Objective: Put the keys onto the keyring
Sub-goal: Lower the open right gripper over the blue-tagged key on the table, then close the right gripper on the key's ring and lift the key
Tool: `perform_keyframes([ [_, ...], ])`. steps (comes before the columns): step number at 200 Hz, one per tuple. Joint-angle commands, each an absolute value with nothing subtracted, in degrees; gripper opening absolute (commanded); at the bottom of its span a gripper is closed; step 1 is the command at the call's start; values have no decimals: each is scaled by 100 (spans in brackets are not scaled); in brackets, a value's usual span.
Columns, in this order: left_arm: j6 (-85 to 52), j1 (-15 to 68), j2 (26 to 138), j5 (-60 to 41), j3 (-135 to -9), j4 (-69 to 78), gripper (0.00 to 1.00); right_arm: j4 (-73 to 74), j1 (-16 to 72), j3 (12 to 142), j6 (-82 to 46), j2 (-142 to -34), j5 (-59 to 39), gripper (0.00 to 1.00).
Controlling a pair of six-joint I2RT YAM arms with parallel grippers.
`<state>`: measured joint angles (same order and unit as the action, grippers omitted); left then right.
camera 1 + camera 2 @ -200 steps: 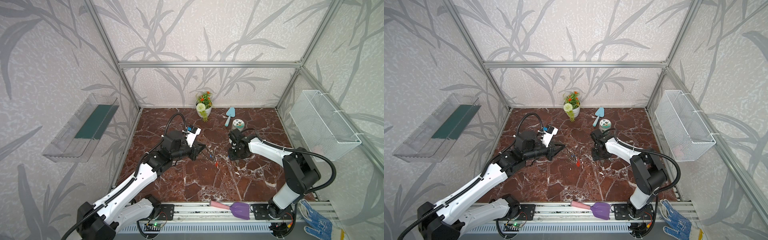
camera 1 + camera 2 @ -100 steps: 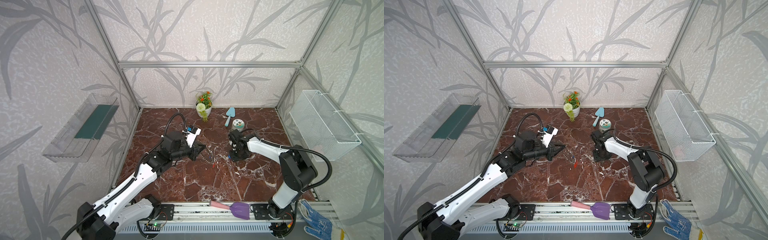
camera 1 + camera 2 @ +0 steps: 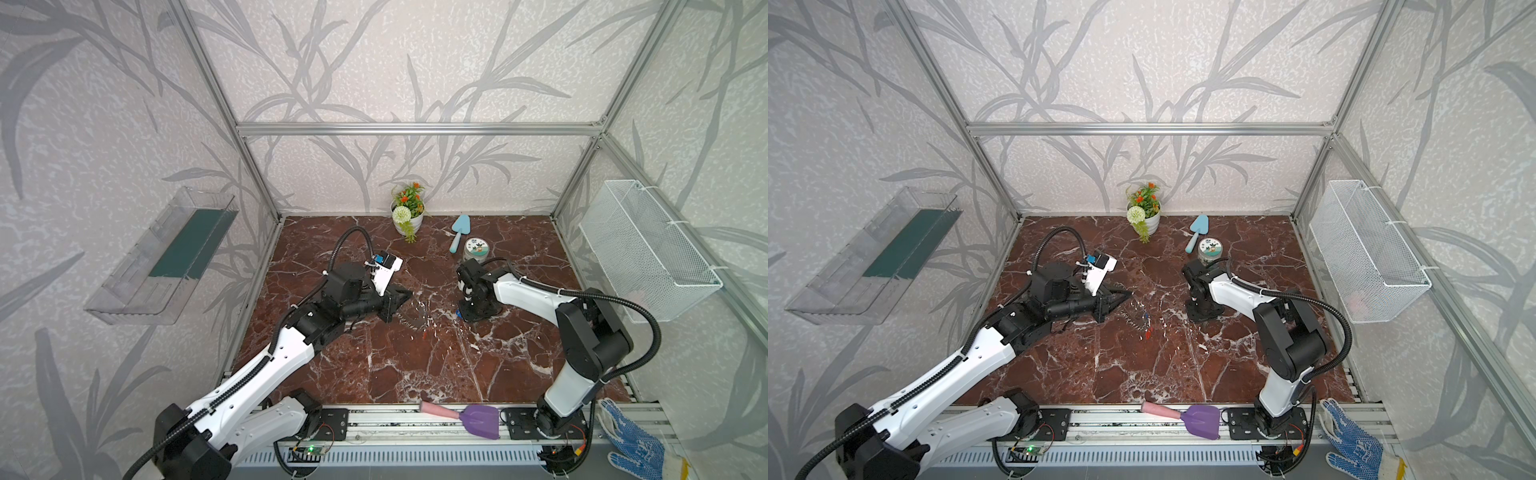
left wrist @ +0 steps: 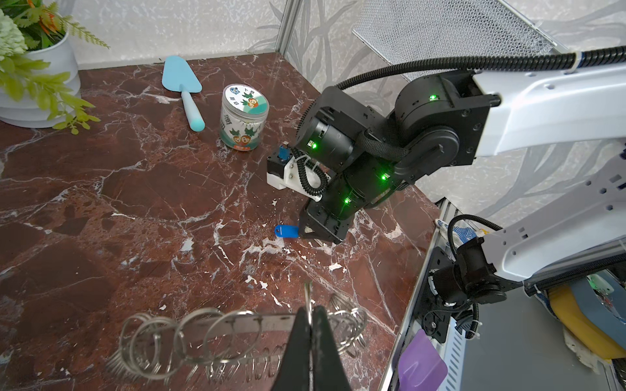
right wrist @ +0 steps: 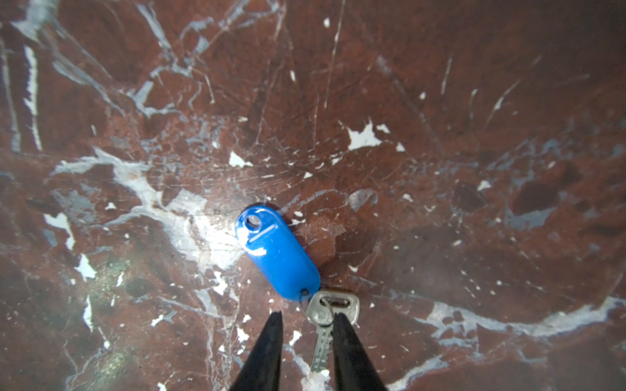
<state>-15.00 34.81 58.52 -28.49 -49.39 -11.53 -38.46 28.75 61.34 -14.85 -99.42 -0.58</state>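
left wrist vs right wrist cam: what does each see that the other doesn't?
Left wrist only: the keyring pinched in the shut left gripper, plus the jar and trowel. Right wrist only: the silver key lying between the right gripper's open jaws. Both: the key's blue tag on the marble table.

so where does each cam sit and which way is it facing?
Top views: high above the front rail, angled down toward the back wall over the marble table; left arm and right arm both show.
Left wrist: on the left arm, looking along the left claw, shut on the keyring, across at the right arm.
Right wrist: on the right arm, looking straight down at the table; right claw open astride the blue-tagged key.
Shared: both wrist views show that key.
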Motion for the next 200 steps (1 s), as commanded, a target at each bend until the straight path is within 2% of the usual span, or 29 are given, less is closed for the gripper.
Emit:
perform_keyframes([
  [1, -1433, 3469, 5801, -2949, -4915, -836, 0, -3847, 2847, 6104, -1450, -10026, -78, 25],
  [35, -1450, 3466, 5814, -2967, -4910, -817, 0, -3855, 2847, 6096, -1459, -10025, -33, 22],
  [98, -1468, 3466, 5827, -2990, -4902, -774, 0, -3779, 2841, 6105, -1518, -10010, -94, 7],
  [135, -1457, 3467, 5817, -2988, -4903, -775, 0, -3753, 2848, 6135, -1967, -10028, -200, 0],
  [193, -1459, 3466, 5830, -3014, -4888, -760, 0, -3863, 2881, 6249, -2606, -9967, -304, 0],
  [200, -1459, 3464, 5818, -3015, -4893, -764, 0, -3905, 2907, 6278, -2655, -9962, -253, 3],
])
